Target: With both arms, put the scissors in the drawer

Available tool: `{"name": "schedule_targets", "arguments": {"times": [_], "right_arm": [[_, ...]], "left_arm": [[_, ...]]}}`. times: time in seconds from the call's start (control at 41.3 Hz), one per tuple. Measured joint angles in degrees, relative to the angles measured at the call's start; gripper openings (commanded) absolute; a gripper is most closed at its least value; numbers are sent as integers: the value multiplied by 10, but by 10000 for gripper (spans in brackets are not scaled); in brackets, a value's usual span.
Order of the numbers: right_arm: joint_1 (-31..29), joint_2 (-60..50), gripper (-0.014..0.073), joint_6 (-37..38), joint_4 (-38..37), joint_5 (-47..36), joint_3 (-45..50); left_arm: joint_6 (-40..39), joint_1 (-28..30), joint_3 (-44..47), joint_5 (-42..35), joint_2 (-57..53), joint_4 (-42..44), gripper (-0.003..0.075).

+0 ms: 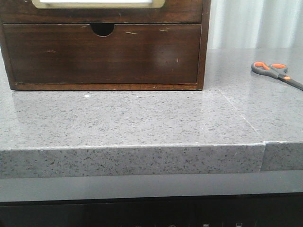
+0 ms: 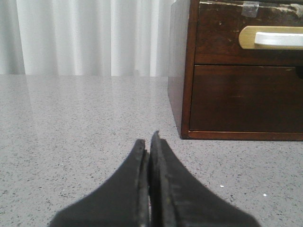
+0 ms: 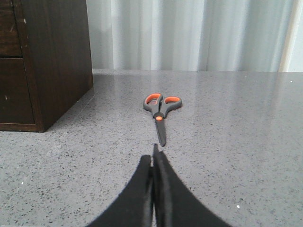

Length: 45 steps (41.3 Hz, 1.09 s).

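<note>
Closest to me, both arms sat low over the grey bench (image 1: 142, 118), and neither showed in the front view. The right gripper (image 3: 154, 153) had its fingers pressed together on nothing, and the left gripper (image 2: 149, 142) was likewise pinched together and empty.

Just beyond the right gripper lay the scissors (image 3: 161, 111), flat on the bench. Their long axis ran almost straight away from it, blade tip toward the gripper and orange-lined loops farther off. I judged the right arm the nearer one for the pickup; it would need to spread its fingers first.

Farther back stood the drawer (image 1: 102, 54), fully pushed in, well left of the scissors and ahead and right of the left gripper. Its interior was hidden, and the front view cut off the blade tip.
</note>
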Motion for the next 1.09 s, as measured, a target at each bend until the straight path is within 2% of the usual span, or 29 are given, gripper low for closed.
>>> {"name": "schedule_targets", "arguments": {"times": [0.726, 0.944, 1.089], "right_arm": [[0, 0, -67, 0, 0, 0, 0], [0, 0, -67, 0, 0, -6, 0], [0, 0, -67, 0, 0, 26, -42]], "left_arm": [[0, 0, 0, 0, 0, 0, -20], [0, 0, 0, -25, 0, 1, -20], [0, 0, -30, -12, 0, 1, -20]]}}
